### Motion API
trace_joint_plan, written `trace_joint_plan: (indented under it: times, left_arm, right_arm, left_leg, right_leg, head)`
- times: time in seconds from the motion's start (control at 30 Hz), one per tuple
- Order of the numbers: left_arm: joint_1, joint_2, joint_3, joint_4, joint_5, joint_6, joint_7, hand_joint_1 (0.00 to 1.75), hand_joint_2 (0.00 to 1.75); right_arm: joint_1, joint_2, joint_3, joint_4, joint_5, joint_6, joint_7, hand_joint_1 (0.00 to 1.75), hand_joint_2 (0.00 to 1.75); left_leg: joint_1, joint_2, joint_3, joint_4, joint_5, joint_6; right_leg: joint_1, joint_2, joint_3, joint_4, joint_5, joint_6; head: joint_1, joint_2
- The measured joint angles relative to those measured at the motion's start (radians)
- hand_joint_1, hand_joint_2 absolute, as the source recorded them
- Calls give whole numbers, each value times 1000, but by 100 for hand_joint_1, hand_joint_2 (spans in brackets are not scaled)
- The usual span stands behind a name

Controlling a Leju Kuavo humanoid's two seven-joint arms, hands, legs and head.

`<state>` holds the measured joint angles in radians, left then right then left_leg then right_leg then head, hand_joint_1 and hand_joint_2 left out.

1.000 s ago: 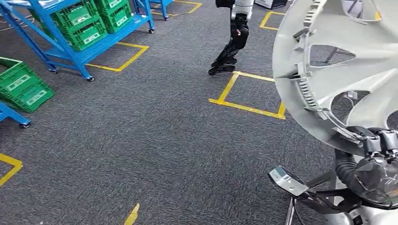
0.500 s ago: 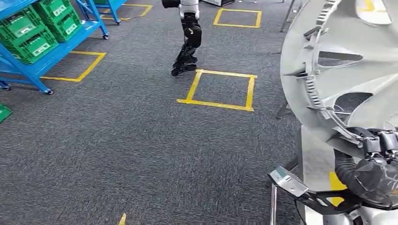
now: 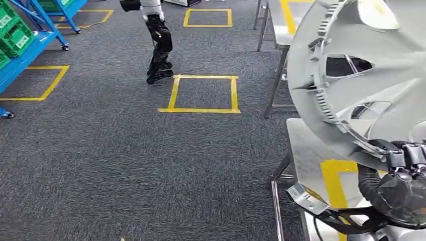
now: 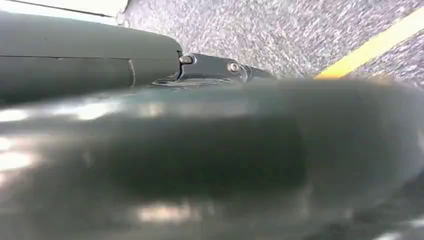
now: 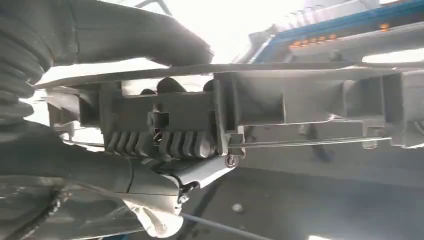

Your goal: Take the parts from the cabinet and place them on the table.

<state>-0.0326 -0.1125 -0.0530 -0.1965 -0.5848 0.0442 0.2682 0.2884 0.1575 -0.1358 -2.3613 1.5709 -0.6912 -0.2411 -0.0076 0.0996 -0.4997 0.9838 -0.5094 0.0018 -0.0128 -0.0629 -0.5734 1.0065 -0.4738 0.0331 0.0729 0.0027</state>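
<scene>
Head view: the right hand [image 3: 404, 153] grips the lower rim of a large silver wheel cover [image 3: 361, 75], held upright at the near right above a metal table [image 3: 306, 145] marked with yellow tape. At the far left, green crates [image 3: 12, 32] sit on a blue rack [image 3: 30, 47]. Another robot's legs stand on the grey carpet [image 3: 125, 160] beside a yellow taped square [image 3: 201, 93].

Left wrist view: blurred dark parts lie before carpet [image 4: 280, 30]; the left hand's state cannot be told.

Right wrist view: the thumb [image 5: 140, 30] and fingers clamp the cover's ribbed rim [image 5: 165, 127].
</scene>
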Motion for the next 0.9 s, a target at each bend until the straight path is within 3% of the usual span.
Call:
trace_joint_plan:
  times: [0.07, 0.1, 0.13, 0.17, 0.23, 0.27, 0.3, 0.33, 0.4, 0.43, 0.47, 0.5, 0.57, 0.6, 0.63, 0.67, 0.7, 0.77, 0.8, 0.83, 0.9]
  left_arm:
    - [-2, -1, -1, 0, 0, -2, 0, 0, 0]
    - [-2, -2, -1, 0, 0, -2, 0, 0, 0]
    - [-2, -2, -1, 0, 0, -2, 0, 0, 0]
    - [-2, -2, -1, 0, 0, -2, 0, 0, 0]
    - [-1, -2, -1, 0, 1, -5, -2, 0, 0]
    - [-4, -2, 0, 0, 2, -5, -5, 0, 0]
    - [-7, -2, 0, 0, 2, -5, -5, 0, 0]
    - [-7, -2, -1, 0, 2, -5, -5, 0, 0]
    - [-6, -1, -1, 0, 2, -5, -5, 0, 0]
    - [-5, 0, -1, 0, 1, -5, -5, 0, 0]
    - [-5, 2, -1, 2, 1, -5, -4, 0, 0]
    - [-5, 0, -1, 2, 1, -7, -4, 0, 0]
    - [-6, 1, -1, 2, 1, -12, -4, 0, 0]
    - [-6, -3, -1, 2, 1, -13, -4, 0, 0]
    - [-7, -1, -1, 2, 1, -16, -3, 0, 0]
    - [-4, -1, -1, 2, 1, -16, -4, 0, 0]
    - [-1, 0, -1, 2, 1, -18, -4, 0, 0]
    - [3, 2, -1, 2, 1, -22, -4, 0, 0]
    - [4, 4, -1, 2, 1, -23, -3, 0, 0]
    - [4, 5, -1, 2, 1, -23, -3, 0, 0]
    - [3, 5, -1, 2, 1, -24, -3, 0, 0]
  right_arm:
    - [2, 0, -1, -1, 0, 0, 0, 175, 175]
    - [3, 0, -1, -2, 0, 0, 0, 175, 175]
    - [3, 1, -1, -3, 0, 0, 0, 175, 175]
    - [1, 1, -1, -3, 0, 0, 0, 175, 175]
    - [1, 1, -2, -3, 0, 0, 0, 175, 175]
    - [2, 1, -2, -3, 0, 0, -1, 175, 175]
    - [1, 1, -2, -3, 0, 0, -1, 175, 175]
    - [2, 1, -2, -3, 0, 0, -2, 175, 175]
    - [2, 1, -2, -3, 0, 0, -2, 175, 175]
    - [2, 1, -2, -3, 0, 0, -2, 175, 175]
    - [-1, 1, -2, -3, 0, 0, -2, 175, 175]
    - [-1, 1, -2, -3, 0, 0, -2, 175, 175]
    - [4, 1, -2, -3, 0, 0, -2, 175, 175]
    - [7, 1, -2, -3, 0, 0, -2, 175, 175]
    - [11, 1, -2, -3, 0, 0, -2, 175, 175]
    - [6, 1, -2, -3, 0, 0, -2, 175, 175]
    - [4, 1, -2, -3, 0, 0, -2, 175, 175]
    - [6, 1, 0, -3, 0, 0, -4, 175, 175]
    - [8, 1, -1, -1, 0, 0, -2, 175, 175]
    - [10, 1, -1, 0, 0, 0, -2, 175, 175]
    - [10, 1, -1, 0, 0, 0, -1, 175, 175]
  left_leg:
    - [2, 19, 3, -1, -1, -9]
    - [8, 4, 1, 5, -12, -19]
    - [9, -44, -7, 33, -37, -22]
    - [10, -72, -35, 99, -78, -23]
    - [9, -89, -111, 273, -154, -23]
    - [8, -91, -134, 324, -165, -21]
    - [7, -92, -134, 328, -150, -19]
    - [7, -93, -119, 289, -112, -15]
    - [7, -110, -57, 135, -14, -4]
    - [8, -157, -33, 64, 20, 3]
    - [12, -199, -28, 39, 13, 11]
    - [9, -189, -20, 19, -2, 9]
    - [6, -171, -25, 22, 0, 12]
    - [15, -156, -21, 8, 9, 18]
    - [15, -141, -16, 1, 12, 20]
    - [14, -129, -16, 1, 13, 26]
    - [12, -113, -17, 1, 12, 27]
    - [10, -81, -17, 2, 11, 27]
    - [10, -66, -17, 2, 10, 26]
    - [10, -54, -16, 2, 9, 24]
    - [11, -33, -12, 3, 5, 18]
  right_leg:
    - [3, 20, -6, 0, 2, -11]
    - [-4, 31, -4, -5, 8, -21]
    - [-4, 39, -5, -5, 9, -23]
    - [-4, 49, -6, -5, 10, -28]
    - [-1, 73, -6, -4, 10, -32]
    - [0, 85, -6, -3, 10, -32]
    - [1, 99, -5, -3, 10, -32]
    - [2, 115, -4, -1, 10, -32]
    - [3, 144, -3, 2, 11, -31]
    - [1, 153, -6, 2, 11, -30]
    - [7, 164, -14, 11, 12, -24]
    - [-1, 175, -26, 11, 17, -18]
    - [-6, 197, -36, 6, 27, -3]
    - [-3, 198, -40, 9, 26, 1]
    - [0, 142, -55, 27, 12, 2]
    - [2, 98, -79, 78, -23, 7]
    - [1, 80, -113, 151, -60, 12]
    - [-3, 70, -184, 302, -118, 19]
    - [-4, 68, -192, 319, -112, 22]
    - [-6, 64, -174, 290, -87, 23]
    - [-8, 43, -73, 112, -6, 23]
  head:
    - [1, 0]
    - [1, 0]
    - [-3, 0]
    - [-4, 0]
    - [-4, 0]
    - [-3, 0]
    - [-3, 0]
    - [-4, 0]
    - [-4, 0]
    - [-4, 0]
    - [-2, 0]
    - [-5, 0]
    - [-5, 0]
    - [-3, 0]
    - [-2, 0]
    - [5, 0]
    - [6, 0]
    - [5, 0]
    - [6, 0]
    - [5, 0]
    - [5, 0]
